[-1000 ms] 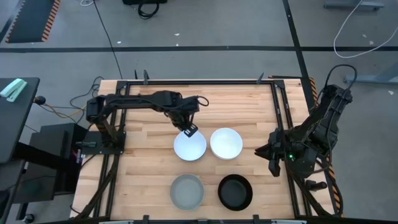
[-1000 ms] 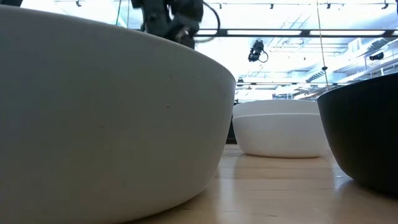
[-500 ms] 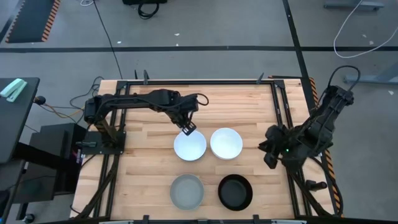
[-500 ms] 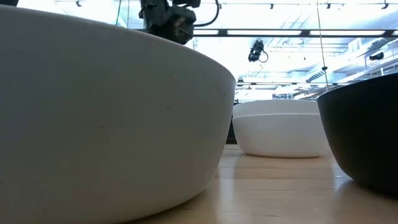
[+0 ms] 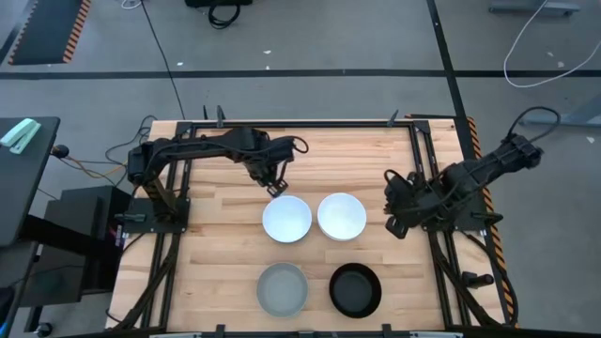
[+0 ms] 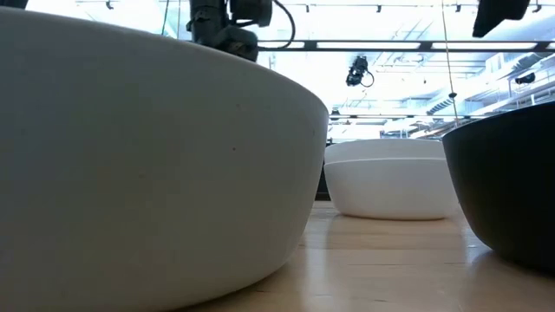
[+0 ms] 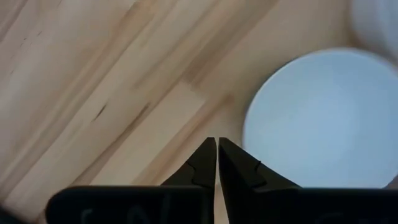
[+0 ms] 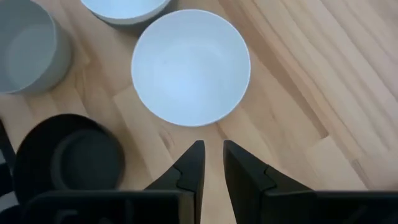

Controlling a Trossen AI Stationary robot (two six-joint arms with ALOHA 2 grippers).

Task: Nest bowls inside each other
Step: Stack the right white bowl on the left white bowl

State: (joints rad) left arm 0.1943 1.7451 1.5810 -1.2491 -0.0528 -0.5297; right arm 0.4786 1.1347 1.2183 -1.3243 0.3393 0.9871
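Two white bowls stand side by side at mid-table, the left one (image 5: 286, 219) and the right one (image 5: 341, 216). Nearer the near edge sit a light grey bowl (image 5: 282, 288) and a black bowl (image 5: 356, 290). All rest on their bases. My left gripper (image 5: 275, 188) hovers shut just beyond the left white bowl's (image 7: 317, 118) far rim. My right gripper (image 5: 392, 222) is narrowly open (image 8: 211, 146) above the table's right side, right of the right white bowl (image 8: 191, 65). Other bowls are not seen.
Dark frame rails run along the table's left side (image 5: 178, 216) and right side (image 5: 427, 188). Bare wood lies at the far half (image 5: 347, 155) and left of the bowls (image 5: 221, 253). In the low view the grey bowl (image 6: 147, 165) and black bowl (image 6: 512, 191) fill the foreground.
My left gripper has drawn back from the left white bowl's far rim toward the table's far edge and risen a little. My right gripper has shifted a little toward the table's far edge and lowered a little. The bowls have stayed put.
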